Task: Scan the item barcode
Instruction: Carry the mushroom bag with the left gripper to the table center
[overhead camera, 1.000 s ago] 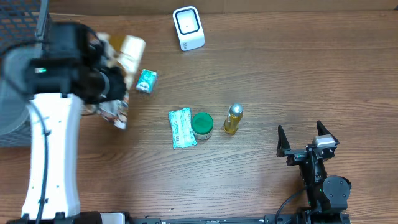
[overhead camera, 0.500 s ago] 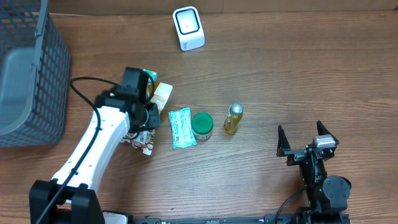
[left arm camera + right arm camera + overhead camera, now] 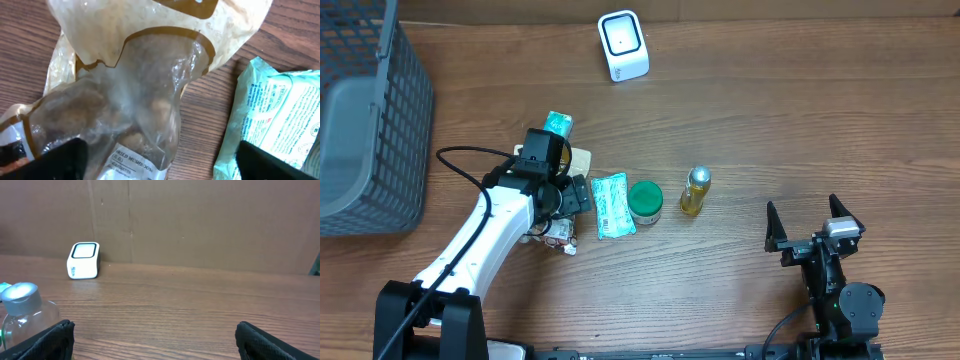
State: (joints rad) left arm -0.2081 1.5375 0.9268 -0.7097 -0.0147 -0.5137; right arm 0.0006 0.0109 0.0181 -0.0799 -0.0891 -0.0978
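The left gripper [image 3: 566,197] hung, jaws wide apart, over the clear bag [image 3: 125,115], which lay ungripped on the table [image 3: 770,120] well apart from the scanner [image 3: 623,45], so scanning looked not yet done, while the right gripper [image 3: 810,222] sat idle, jaws apart.

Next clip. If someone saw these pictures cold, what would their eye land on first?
The left gripper hangs open over a crinkled clear bag of mushrooms that fills the left wrist view, with a teal packet just beside it. Overhead, the white scanner stands alone at the far edge. The right gripper sits open at the near right, apart from the items.
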